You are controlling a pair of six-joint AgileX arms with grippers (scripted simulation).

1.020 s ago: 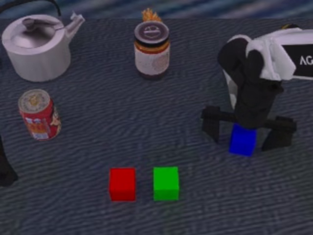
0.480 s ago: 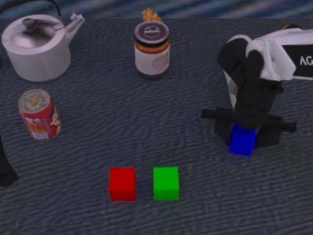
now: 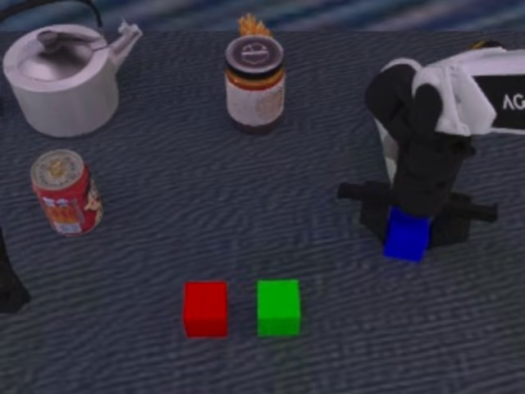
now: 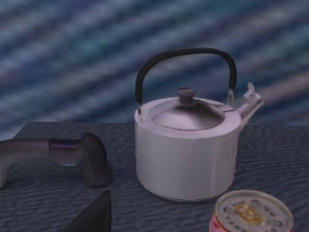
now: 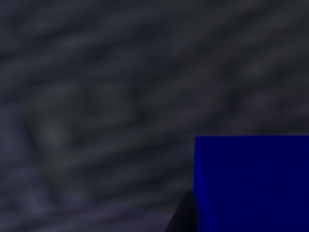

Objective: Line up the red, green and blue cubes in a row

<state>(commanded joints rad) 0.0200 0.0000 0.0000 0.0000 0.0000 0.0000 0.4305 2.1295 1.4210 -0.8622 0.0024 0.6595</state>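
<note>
The red cube (image 3: 205,308) and the green cube (image 3: 279,307) sit side by side near the table's front, a small gap between them. The blue cube (image 3: 406,236) lies to their right and farther back. My right gripper (image 3: 410,228) comes down on it from above and is shut on it, a black finger against each side. In the right wrist view the blue cube (image 5: 251,183) fills the lower corner, with a dark finger edge beside it. My left gripper (image 3: 8,287) is parked at the table's left edge.
A white kettle (image 3: 61,78) stands at the back left and is also large in the left wrist view (image 4: 186,150). A red drink can (image 3: 66,193) stands in front of it. A labelled jar (image 3: 255,82) stands at the back centre.
The right gripper's fingers, spread wide on either side of the blue cube a second ago, have come together against it. The cubes and the left arm have not moved.
</note>
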